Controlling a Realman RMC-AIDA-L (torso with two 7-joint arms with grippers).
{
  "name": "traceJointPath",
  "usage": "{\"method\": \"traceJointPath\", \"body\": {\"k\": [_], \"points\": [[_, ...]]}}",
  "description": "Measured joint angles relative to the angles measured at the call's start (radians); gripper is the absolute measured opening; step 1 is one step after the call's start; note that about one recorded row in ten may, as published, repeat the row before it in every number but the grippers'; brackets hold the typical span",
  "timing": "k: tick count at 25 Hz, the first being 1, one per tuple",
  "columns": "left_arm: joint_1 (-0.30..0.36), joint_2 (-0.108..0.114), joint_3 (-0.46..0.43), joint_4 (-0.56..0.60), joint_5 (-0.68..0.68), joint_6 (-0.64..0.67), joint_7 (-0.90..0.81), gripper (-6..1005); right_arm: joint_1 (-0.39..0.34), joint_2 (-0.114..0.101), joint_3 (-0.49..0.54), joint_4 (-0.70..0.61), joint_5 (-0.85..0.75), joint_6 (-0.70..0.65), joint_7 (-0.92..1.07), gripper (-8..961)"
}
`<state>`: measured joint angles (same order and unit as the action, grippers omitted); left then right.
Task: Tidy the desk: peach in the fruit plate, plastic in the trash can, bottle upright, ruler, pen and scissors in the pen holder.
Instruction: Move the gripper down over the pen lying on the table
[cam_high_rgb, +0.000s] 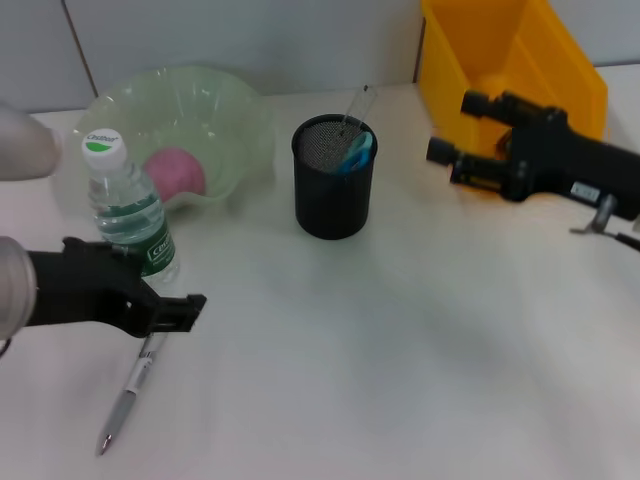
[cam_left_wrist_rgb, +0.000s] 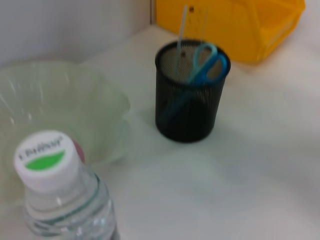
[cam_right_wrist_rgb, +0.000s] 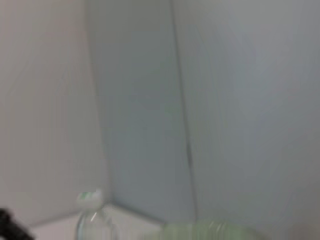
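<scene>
While the left gripper (cam_high_rgb: 185, 308) hovers low over the pen's (cam_high_rgb: 128, 392) upper end, its claw is open, though I cannot tell how wide. The water bottle (cam_high_rgb: 128, 212) stands upright beside it, partly hiding the fruit plate (cam_high_rgb: 235, 120) with the peach (cam_high_rgb: 178, 172). Only the left wrist view shows clearly the blue scissors (cam_left_wrist_rgb: 205, 64) inside the mesh pen holder (cam_left_wrist_rgb: 189, 107); the right gripper (cam_high_rgb: 455, 125) hangs open before the yellow bin (cam_high_rgb: 500, 50).

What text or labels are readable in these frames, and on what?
Bottle cap: a short word above a green leaf shape, too blurred to read.
Bottle label, green band: white lettering, too small to read.
Right gripper: a small white sticker on its arm, unreadable.
Pen holder, yellow bin, fruit plate: no text visible.
</scene>
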<state>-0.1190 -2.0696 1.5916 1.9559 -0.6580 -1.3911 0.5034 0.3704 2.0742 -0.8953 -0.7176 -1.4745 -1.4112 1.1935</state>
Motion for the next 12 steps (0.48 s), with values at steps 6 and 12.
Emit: {"method": "traceJointPath", "body": {"k": [6,12], "points": [[-0.050,-0.002,0.034,-0.089,0.033,0.010,-0.040,793,-0.015,0.001,-0.001,-0.030,-0.179,-0.076,0.040,817],[-0.108,-0.001,0.073,-0.188,0.101,0.034,-0.092,792,-0.024,0.002,-0.001,-0.106,-0.350,-0.145,0.126,816]]}}
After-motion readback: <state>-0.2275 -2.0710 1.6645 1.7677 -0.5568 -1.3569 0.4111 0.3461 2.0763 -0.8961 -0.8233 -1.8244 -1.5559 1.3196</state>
